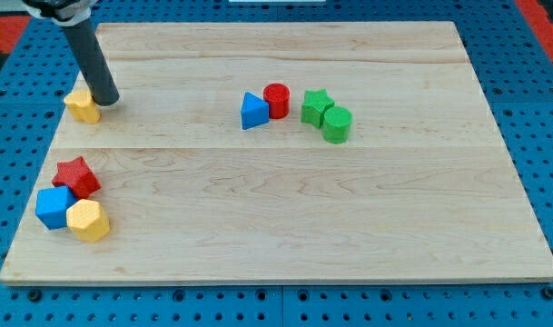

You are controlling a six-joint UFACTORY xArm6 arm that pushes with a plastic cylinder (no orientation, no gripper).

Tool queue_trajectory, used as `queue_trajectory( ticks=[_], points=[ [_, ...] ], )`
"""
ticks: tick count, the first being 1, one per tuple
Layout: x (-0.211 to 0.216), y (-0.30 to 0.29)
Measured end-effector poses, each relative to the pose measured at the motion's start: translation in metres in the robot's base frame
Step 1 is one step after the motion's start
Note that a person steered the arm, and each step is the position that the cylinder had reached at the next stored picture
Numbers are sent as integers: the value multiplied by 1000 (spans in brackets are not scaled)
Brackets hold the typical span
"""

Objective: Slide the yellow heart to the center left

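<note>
the yellow heart [82, 106] sits near the view's left edge of the wooden board [285, 209], in the upper part, a little above the middle height of that side. my tip [106, 100] rests on the board just at the heart's right, touching it or very nearly so; the rod has no jaws to open or close, so it holds nothing and only presses sideways. judging by this, the pushing step is in hand and the heart is close to its goal, though it looks slightly too high for the center left. the next move likely calls for bringing the tip round to the heart's top side and nudging it toward the view's bottom, keeping it off the edge. further down that side, well apart, a red star [76, 175], a blue cube [54, 207] and a yellow hexagon [88, 220] huddle together. near the middle top stand a blue triangle [253, 112] touching a red cylinder [277, 99], then a green star [316, 106] and green cylinder [337, 123].
</note>
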State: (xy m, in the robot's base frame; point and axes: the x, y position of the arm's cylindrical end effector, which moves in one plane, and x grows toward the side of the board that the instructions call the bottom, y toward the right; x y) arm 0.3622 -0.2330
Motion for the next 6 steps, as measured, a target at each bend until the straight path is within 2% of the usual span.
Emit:
queue_trajectory(
  ticks=[2, 3, 6],
  points=[
    [-30, -31],
    [-12, -51],
    [40, -24]
  ],
)
